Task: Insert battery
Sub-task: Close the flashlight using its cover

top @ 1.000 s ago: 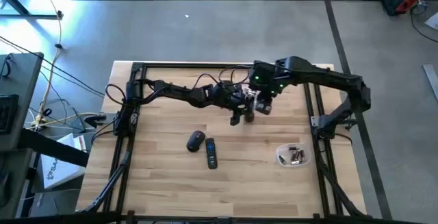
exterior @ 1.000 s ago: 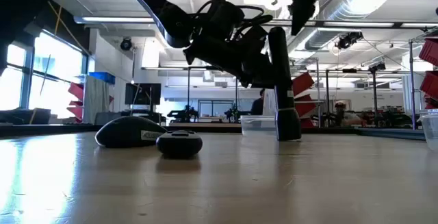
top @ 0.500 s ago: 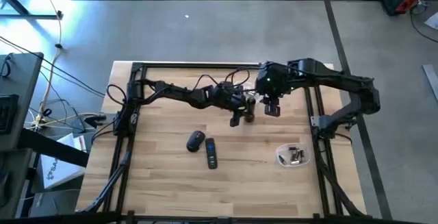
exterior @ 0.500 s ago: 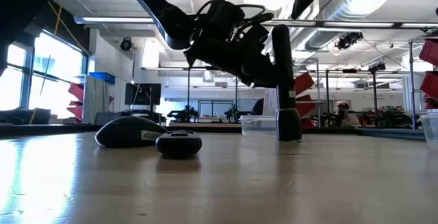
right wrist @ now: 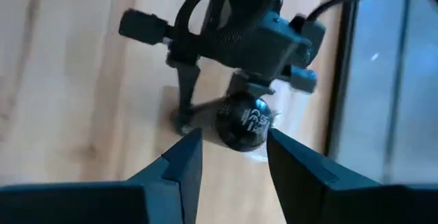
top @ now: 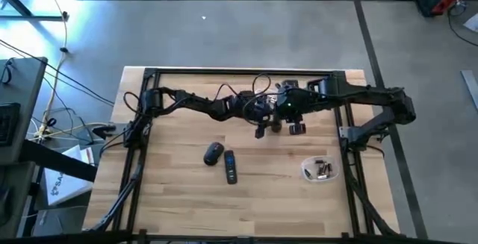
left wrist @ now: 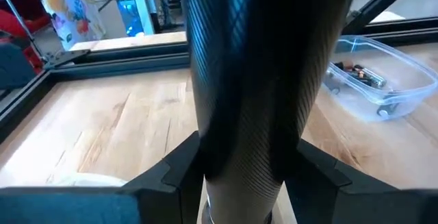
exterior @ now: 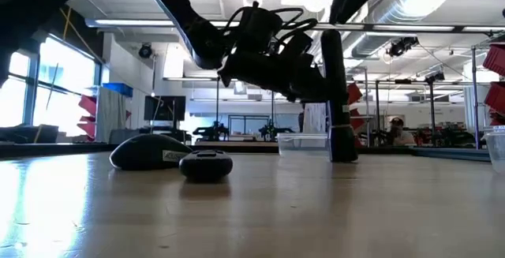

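While the left gripper (top: pixel 261 127) reaches in toward the middle of the table (top: pixel 172 199), its fingers (left wrist: pixel 171 176) are pressed against either side of a dark cylinder (exterior: pixel 338 92) with a woven, carbon-like surface. The cylinder stands upright with its lower end on the wood. Seen from table height, it rises past the left arm's wrist and cabling. The right gripper (top: pixel 296 127) hangs above and just beside the cylinder. Its two fingers (right wrist: pixel 181 162) are spread apart with nothing between them, and its camera looks down on the cylinder's rounded top end, where small printed marks show. That end is closed. The batteries (top: pixel 323 170) lie loose in a clear plastic container (top: pixel 306 171) on the right side of the table, well apart from both grippers. The same container appears behind the cylinder in the left wrist view. A computer mouse (top: pixel 213 153) and a black remote control (top: pixel 231 166) lie just beside each other nearer the front edge, left of centre.
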Controlling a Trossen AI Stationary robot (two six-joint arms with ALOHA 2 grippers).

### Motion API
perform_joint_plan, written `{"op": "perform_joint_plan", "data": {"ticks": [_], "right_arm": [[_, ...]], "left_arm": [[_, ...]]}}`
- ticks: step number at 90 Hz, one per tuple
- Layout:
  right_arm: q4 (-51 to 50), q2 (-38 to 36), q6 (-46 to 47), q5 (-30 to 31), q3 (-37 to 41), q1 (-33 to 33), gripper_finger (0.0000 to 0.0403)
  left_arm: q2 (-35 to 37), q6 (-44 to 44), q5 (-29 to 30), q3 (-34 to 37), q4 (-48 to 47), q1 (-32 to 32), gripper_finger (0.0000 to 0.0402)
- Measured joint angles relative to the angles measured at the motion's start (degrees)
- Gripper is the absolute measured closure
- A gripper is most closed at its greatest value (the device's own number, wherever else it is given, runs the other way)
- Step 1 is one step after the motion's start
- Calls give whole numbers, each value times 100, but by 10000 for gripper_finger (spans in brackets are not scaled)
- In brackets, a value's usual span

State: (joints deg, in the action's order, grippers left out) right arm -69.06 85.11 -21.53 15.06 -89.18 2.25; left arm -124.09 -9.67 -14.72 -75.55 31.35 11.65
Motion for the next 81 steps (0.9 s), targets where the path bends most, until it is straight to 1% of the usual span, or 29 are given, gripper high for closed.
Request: {"op": "perform_joint_plan", "data": {"ticks": [5, 10, 21, 36, 49, 56, 68, 81], "right_arm": [[244, 42, -163, -10, 1, -5, 274], [428, 104, -287, -158, -1, 8, 272], [406, 253, -395, -493, -1, 193, 257], [145, 395, 56, -1006, 0, 578, 216], [164, 392, 83, -1089, -1, 771, 172], [180, 416, 51, -1232, -1, 858, 159], [93, 577, 104, -1730, -1, 963, 163], [-50, 727, 79, -1825, -1, 987, 198]], "left_arm": [[2, 6, 0, 0, 9, -1, 261], [2, 13, 0, 0, -1, -2, 261], [7, 59, 2, 0, -31, -9, 261], [11, 57, 15, 0, -51, -43, 261], [11, 57, 28, 0, -49, -58, 261], [11, 55, 28, 0, -49, -58, 261], [11, 48, 26, 0, -50, -58, 261], [11, 47, 27, 0, -52, -58, 261]]}}
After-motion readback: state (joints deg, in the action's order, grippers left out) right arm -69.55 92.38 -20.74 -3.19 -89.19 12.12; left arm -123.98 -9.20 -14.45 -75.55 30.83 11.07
